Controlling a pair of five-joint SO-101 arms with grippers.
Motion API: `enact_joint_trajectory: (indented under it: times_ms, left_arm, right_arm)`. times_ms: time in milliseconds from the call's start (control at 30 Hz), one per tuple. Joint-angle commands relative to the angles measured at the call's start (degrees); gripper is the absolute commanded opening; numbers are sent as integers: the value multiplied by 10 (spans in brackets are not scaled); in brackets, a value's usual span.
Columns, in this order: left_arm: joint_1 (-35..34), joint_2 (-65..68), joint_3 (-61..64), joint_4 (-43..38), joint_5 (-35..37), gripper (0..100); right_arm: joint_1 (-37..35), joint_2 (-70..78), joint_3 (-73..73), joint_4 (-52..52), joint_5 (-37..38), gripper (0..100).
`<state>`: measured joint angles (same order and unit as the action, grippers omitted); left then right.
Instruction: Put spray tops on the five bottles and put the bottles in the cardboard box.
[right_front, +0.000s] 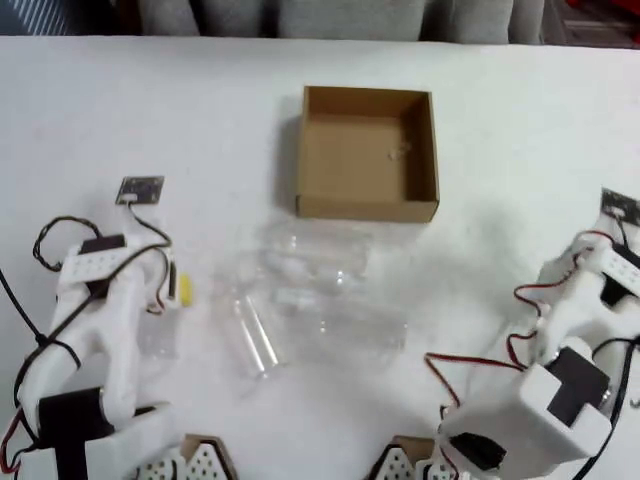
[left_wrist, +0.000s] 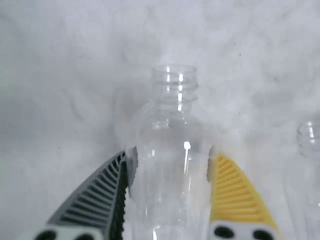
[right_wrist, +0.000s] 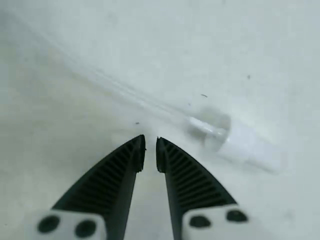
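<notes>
A clear bottle (left_wrist: 170, 150) without a top sits between the grey and yellow fingers of my left gripper (left_wrist: 167, 165), which press on both its sides. In the high view that gripper (right_front: 176, 292) hangs at the left of the table. Several more clear bottles (right_front: 310, 270) lie in a loose group in front of the cardboard box (right_front: 368, 208). My right gripper (right_wrist: 150, 145) is shut with nothing in it, just above the table. A clear spray top (right_wrist: 220, 132) with a long thin tube lies a short way beyond its tips.
A second open bottle neck (left_wrist: 310, 137) shows beside the held bottle. A small clear item (right_front: 400, 152) lies inside the box. The right arm (right_front: 560, 390) with red cables stands at the lower right. The table's far edge runs behind the box.
</notes>
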<state>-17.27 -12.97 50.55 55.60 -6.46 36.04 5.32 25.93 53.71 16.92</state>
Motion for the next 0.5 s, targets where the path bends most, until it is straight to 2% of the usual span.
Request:
enact_joint_trajectory:
  times_ms: [0,267,467]
  left_arm:
    - [-1,-7,-23,-9,-7,20]
    - [-1,-5,-25,-9,-7,20]
    - [-1,-4,-25,-9,-7,20]
  right_arm:
    - [-23,-20,-46,51,-18,21]
    - [-25,-123,-62,208,-14,26]
    - [-28,-262,33,230,-20,170]
